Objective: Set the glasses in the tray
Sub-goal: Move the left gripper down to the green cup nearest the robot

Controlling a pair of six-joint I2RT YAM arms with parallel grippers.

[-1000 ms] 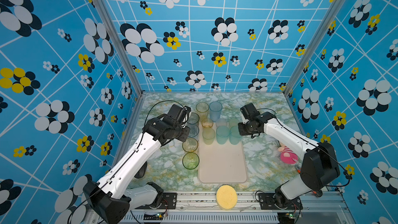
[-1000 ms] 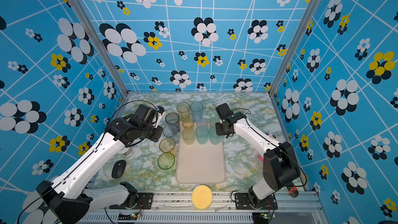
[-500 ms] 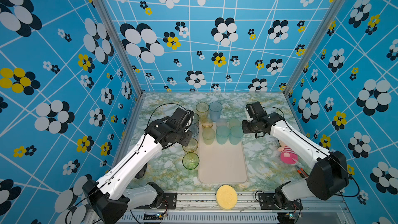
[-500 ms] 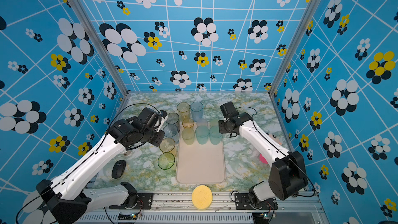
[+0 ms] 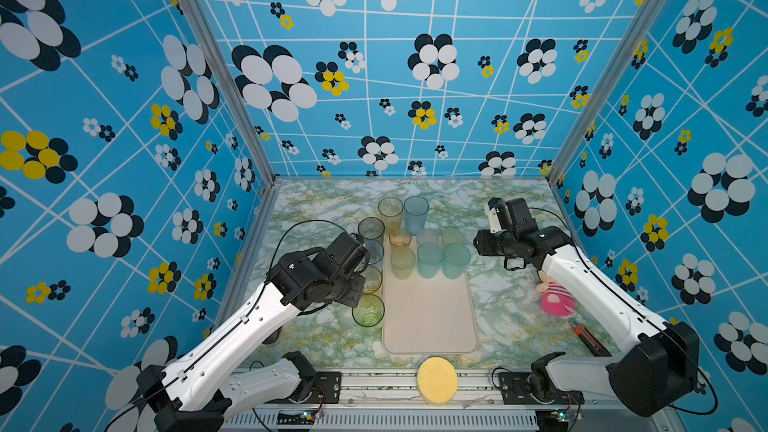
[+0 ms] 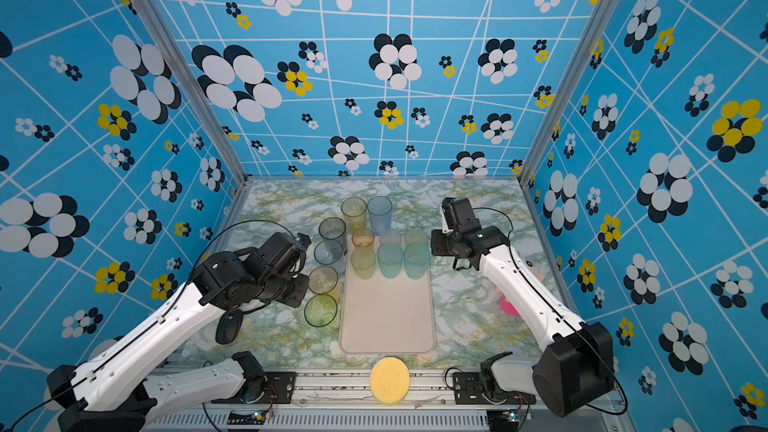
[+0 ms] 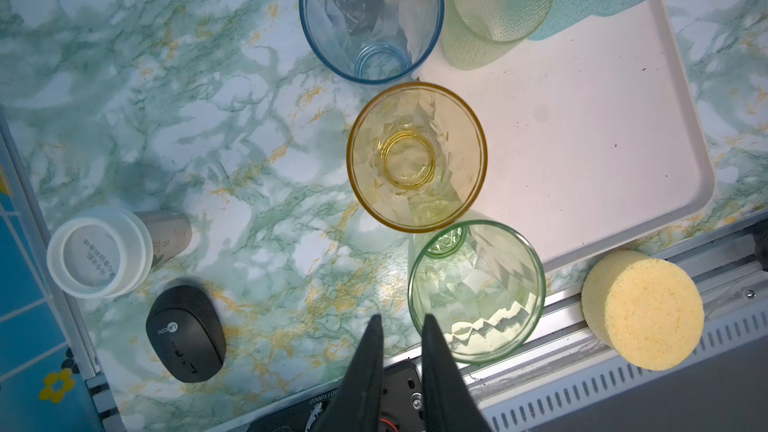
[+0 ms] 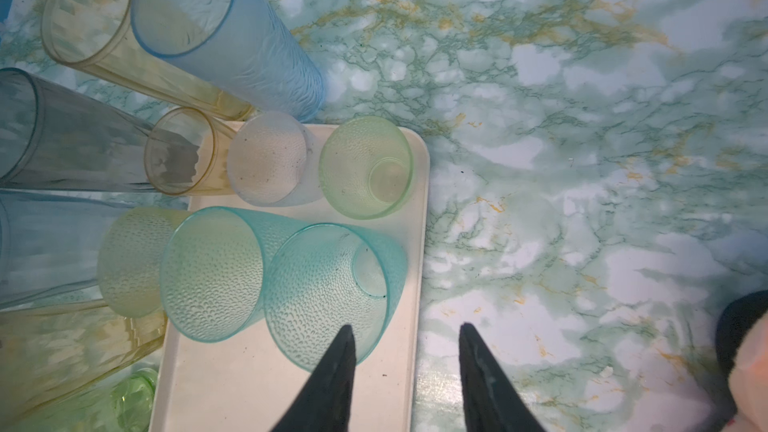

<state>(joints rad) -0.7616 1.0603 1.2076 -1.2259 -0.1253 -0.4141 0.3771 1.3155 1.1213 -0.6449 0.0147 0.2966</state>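
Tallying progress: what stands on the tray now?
The tray holds six glasses at its far end: two teal, one yellow-green, one pale green, one clear, one short amber.

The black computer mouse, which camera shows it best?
The left wrist view: the mouse lies whole and unobstructed. In a top view it is small beside the left arm; the right wrist view misses it.

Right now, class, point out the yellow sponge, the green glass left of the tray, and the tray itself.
yellow sponge [image 5: 437, 380], in a top view, centre of its round face.
green glass [image 5: 368, 310], in a top view, inside, seen through its mouth.
tray [image 5: 430, 317], in a top view, bare floor.
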